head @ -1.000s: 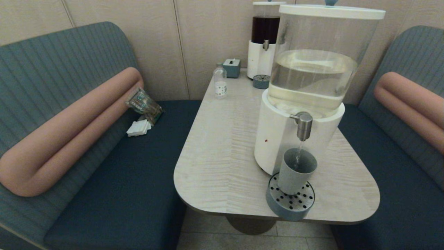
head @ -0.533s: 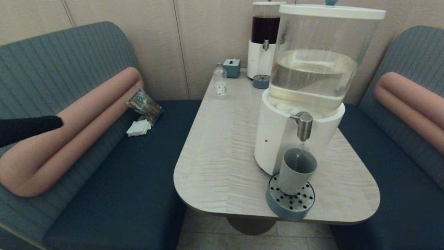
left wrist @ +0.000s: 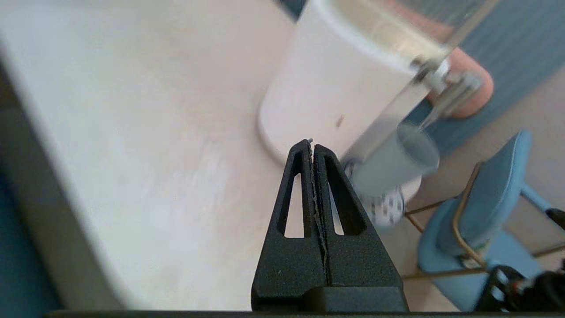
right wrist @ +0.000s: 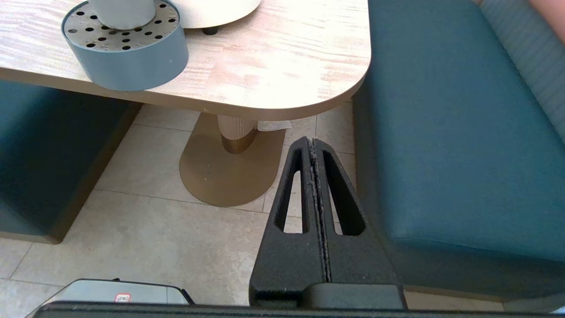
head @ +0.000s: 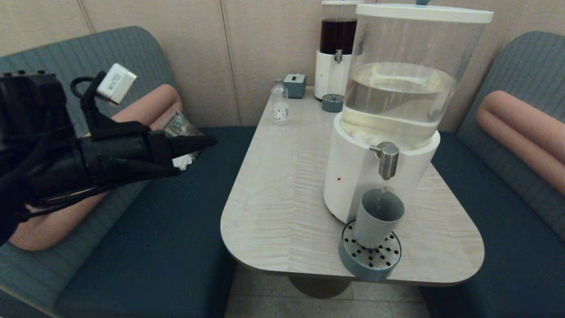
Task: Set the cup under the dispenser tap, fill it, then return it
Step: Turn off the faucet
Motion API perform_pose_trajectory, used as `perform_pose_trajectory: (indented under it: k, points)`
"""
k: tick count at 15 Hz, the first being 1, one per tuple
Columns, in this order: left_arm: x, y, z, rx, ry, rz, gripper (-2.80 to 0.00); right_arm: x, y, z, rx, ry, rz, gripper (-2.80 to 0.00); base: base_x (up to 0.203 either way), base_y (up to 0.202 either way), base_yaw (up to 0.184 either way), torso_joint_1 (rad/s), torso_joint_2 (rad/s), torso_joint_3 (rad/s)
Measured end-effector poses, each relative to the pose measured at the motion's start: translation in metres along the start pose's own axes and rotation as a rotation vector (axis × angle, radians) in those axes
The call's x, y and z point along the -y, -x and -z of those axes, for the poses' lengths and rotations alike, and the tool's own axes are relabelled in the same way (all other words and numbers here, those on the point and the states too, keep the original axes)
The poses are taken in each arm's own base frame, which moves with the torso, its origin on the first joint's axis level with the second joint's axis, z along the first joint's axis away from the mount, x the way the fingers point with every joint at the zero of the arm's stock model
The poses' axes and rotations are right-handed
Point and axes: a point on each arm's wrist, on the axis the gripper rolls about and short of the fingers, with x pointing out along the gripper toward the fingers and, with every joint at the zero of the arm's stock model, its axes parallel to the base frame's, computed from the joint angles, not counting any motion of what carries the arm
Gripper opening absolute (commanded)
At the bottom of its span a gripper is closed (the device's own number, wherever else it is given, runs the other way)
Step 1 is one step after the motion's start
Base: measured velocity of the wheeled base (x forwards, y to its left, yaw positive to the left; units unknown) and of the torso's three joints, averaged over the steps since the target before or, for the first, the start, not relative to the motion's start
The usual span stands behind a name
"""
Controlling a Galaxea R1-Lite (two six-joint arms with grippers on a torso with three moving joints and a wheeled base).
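Note:
The grey-blue cup (head: pixel 377 217) stands on the perforated drip tray (head: pixel 370 258) directly under the steel dispenser tap (head: pixel 388 160), and a thin stream runs from the tap into it. The wrist view shows the cup (left wrist: pixel 393 161) and the tap (left wrist: pixel 446 84) too. My left gripper (head: pixel 207 141) hangs shut and empty over the left bench, well left of the table, pointing toward the dispenser. In its own view the left gripper (left wrist: pixel 311 143) has both fingers pressed together. My right gripper (right wrist: pixel 312 141) is shut, low beside the table above the floor, outside the head view.
The large clear-tank dispenser (head: pixel 388 110) fills the table's right front. A smaller dark-liquid dispenser (head: pixel 335 53), a clear small bottle (head: pixel 280 105) and a tissue box (head: pixel 295 85) stand at the back. A packet and napkins (head: pixel 182 132) lie on the left bench.
My left arm has swung in from the left edge, rightward toward the table. The stream from the tap has thinned. The cup has not moved.

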Motion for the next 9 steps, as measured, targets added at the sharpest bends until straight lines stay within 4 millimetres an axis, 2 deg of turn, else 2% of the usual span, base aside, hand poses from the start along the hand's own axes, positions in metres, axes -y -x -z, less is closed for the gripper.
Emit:
perform_pose_trajectory:
  k: [3, 5, 7, 9]
  points:
    - [0.02, -0.033, -0.034, -0.018, -0.057, 0.009, -2.8, 0.0, 0.0, 0.0, -0.001, 0.0, 0.0, -2.8, 0.0, 0.0, 0.0, 0.0, 0.0, 0.0]
    - [0.04, -0.05, -0.042, -0.159, -0.033, -0.012, -2.8, 0.0, 0.0, 0.0, 0.0, 0.0, 0.0, -2.8, 0.0, 0.0, 0.0, 0.0, 0.0, 0.0]
    - [0.066, -0.065, -0.03, -0.357, -0.004, -0.038, -2.8, 0.0, 0.0, 0.0, -0.001, 0.0, 0.0, -2.8, 0.0, 0.0, 0.0, 0.0, 0.0, 0.0]
    - [0.088, -0.071, -0.012, -0.542, 0.003, -0.067, -2.8, 0.0, 0.0, 0.0, 0.0, 0.0, 0.0, -2.8, 0.0, 0.0, 0.0, 0.0, 0.0, 0.0]
